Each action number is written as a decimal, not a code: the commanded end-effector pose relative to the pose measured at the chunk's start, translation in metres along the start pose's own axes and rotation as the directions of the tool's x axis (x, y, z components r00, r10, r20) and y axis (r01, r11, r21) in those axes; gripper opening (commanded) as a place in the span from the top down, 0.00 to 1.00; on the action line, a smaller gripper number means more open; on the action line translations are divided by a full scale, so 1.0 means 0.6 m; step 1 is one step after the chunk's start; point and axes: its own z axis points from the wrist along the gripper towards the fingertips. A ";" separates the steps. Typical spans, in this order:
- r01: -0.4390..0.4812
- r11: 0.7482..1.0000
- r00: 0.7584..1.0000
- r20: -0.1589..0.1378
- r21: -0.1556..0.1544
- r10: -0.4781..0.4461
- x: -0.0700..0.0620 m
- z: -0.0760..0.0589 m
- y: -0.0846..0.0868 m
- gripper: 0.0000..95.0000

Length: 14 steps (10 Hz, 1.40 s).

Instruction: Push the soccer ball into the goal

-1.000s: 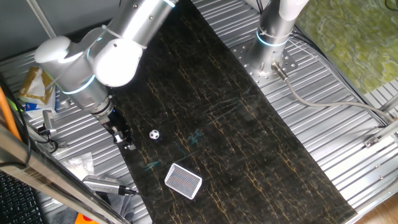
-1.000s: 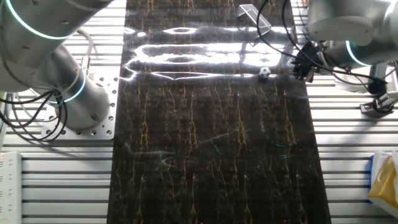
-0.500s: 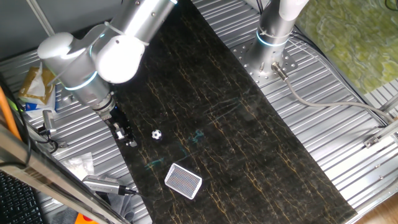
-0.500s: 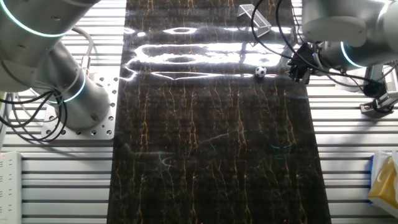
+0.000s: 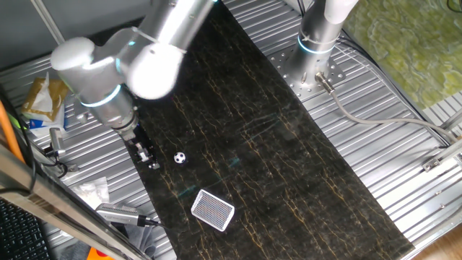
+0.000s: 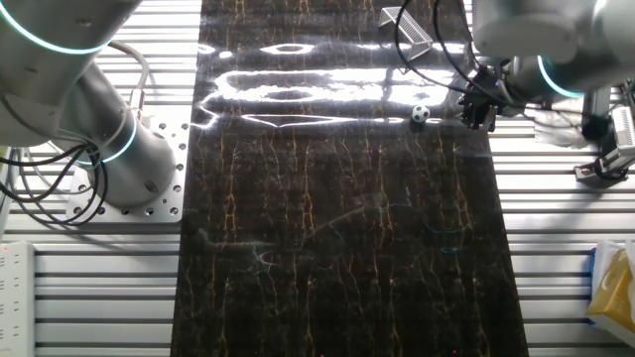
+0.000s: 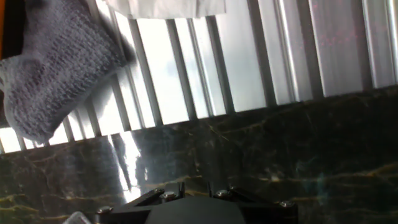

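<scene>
The soccer ball [image 5: 180,157] is a tiny white ball with black patches on the dark marble mat [image 5: 289,166]. It also shows near the mat's right edge as the ball [image 6: 421,114]. My gripper [image 5: 151,162] hangs low at the mat's edge, a short gap to the ball's left. In the other fixed view the gripper [image 6: 474,111] sits right of the ball. Its dark fingers look pressed together, holding nothing. The goal [image 5: 213,210], a white frame with dark netting, lies flat nearer the front, also seen as the goal [image 6: 407,26]. The hand view shows a corner of the goal but no ball.
A second arm's base [image 5: 315,43] stands on the slatted metal table [image 5: 404,152]. A grey knitted cloth [image 7: 56,68] and white paper [image 7: 165,6] lie on the slats beyond the mat's edge. Clutter and a metal tool [image 5: 119,214] sit at the left.
The gripper has edged a little closer to the ball along the mat's edge. The ball has wobbled slightly but sits about where it was. The goal has not moved.
</scene>
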 end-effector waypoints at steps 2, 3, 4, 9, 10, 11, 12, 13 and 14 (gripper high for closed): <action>0.233 0.929 0.961 0.079 0.288 -0.266 0.004 -0.007 -0.006 0.80; 0.222 0.932 0.962 0.091 0.285 -0.257 0.004 -0.007 -0.006 0.80; 0.217 0.935 0.963 0.094 0.280 -0.252 0.004 -0.007 -0.006 0.80; 0.189 0.949 0.966 0.126 0.253 -0.226 0.004 -0.007 -0.006 0.80; 0.180 0.952 0.968 0.126 0.246 -0.215 0.004 -0.007 -0.006 0.80; 0.173 0.954 0.970 0.124 0.244 -0.208 0.004 -0.007 -0.006 0.80; 0.170 0.955 0.971 0.125 0.242 -0.204 0.004 -0.007 -0.006 0.80; 0.166 0.957 0.972 0.126 0.240 -0.200 0.004 -0.007 -0.006 0.80; 0.167 0.956 0.972 0.122 0.239 -0.200 0.004 -0.007 -0.006 0.80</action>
